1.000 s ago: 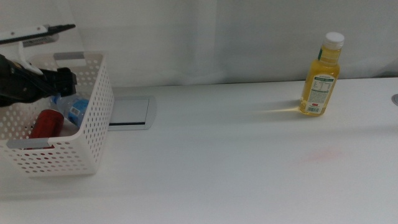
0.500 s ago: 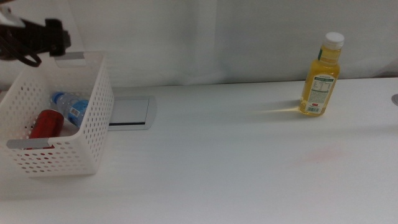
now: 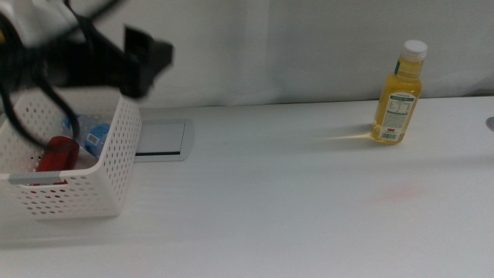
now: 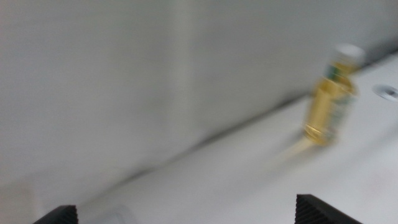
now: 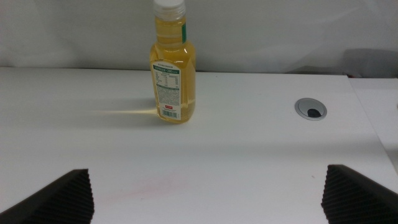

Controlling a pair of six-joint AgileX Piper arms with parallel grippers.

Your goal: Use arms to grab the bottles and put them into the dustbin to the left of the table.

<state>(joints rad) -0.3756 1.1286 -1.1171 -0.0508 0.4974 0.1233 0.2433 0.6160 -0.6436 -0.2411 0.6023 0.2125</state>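
Observation:
The yellow juice bottle with a white cap stands upright at the far right of the table. It also shows in the right wrist view as the juice bottle and, blurred, in the left wrist view as the juice bottle. The small water bottle lies inside the white dustbin at the left. My left gripper hangs blurred above the dustbin's far right corner, open and empty. My right gripper is open and empty, well short of the juice bottle, and does not show in the middle view.
A red can lies in the dustbin beside the water bottle. A grey plate is set into the table just right of the dustbin. A round cable hole sits to the juice bottle's right. A white wall backs the table.
My left arm has risen from the dustbin and swung right, now blurred with motion. The water bottle stays in the dustbin. The juice bottle has not moved.

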